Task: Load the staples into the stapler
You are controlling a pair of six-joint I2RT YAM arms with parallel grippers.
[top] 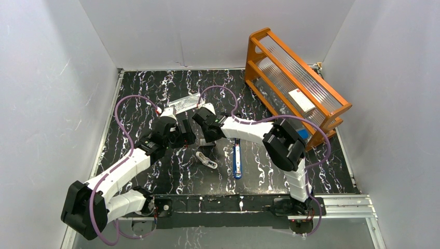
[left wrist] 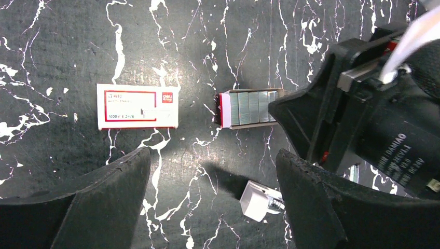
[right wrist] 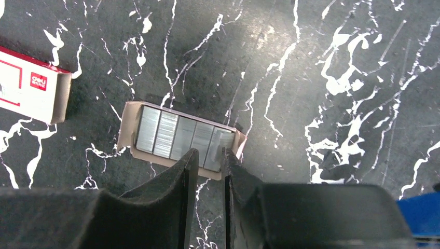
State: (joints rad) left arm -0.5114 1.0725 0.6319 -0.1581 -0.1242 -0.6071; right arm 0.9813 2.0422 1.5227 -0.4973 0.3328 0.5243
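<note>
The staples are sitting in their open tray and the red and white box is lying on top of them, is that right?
No. The staples sit in their open tray, but the red-and-white box lies beside the tray, apart from it, not on top; the left wrist view shows it.

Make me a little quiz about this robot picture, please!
1. True or false: the stapler is red.
2. Where are the staples? A: in an open cardboard tray. B: inside the stapler. C: in a cup.
3. Which hand is wide open?

Key: 1 false, it is blue. 2 A. 3 the left hand.
</note>
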